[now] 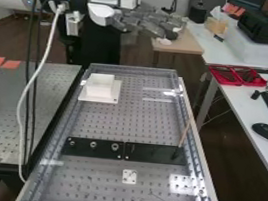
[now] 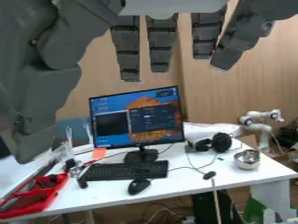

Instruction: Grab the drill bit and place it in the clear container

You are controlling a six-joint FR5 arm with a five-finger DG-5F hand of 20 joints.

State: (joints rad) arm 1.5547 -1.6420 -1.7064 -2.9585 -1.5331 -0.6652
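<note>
In the high view the hand [image 1: 147,23] is at the top, beyond the far end of the perforated bench and above its level. Its fingers extend away from the arm, open and with nothing held. Straight fingers and the thumb of the hand [image 2: 159,45] hang apart in the wrist view. A thin tan rod [image 1: 183,133] stands slightly tilted at the right end of a black plate [image 1: 150,152]; whether it is the drill bit, I cannot tell. Near the bench's far left corner sits a pale box-like block [image 1: 100,86] on a white base; I cannot tell if it is the clear container.
Small round metal fittings [image 1: 93,145] sit in the black plate's left part. A small white plate [image 1: 130,176] lies nearer. To the right a white table [image 1: 251,105] bears red trays [image 1: 236,76], a mouse [image 1: 267,132] and a keyboard. A monitor [image 2: 136,117] stands in the wrist view.
</note>
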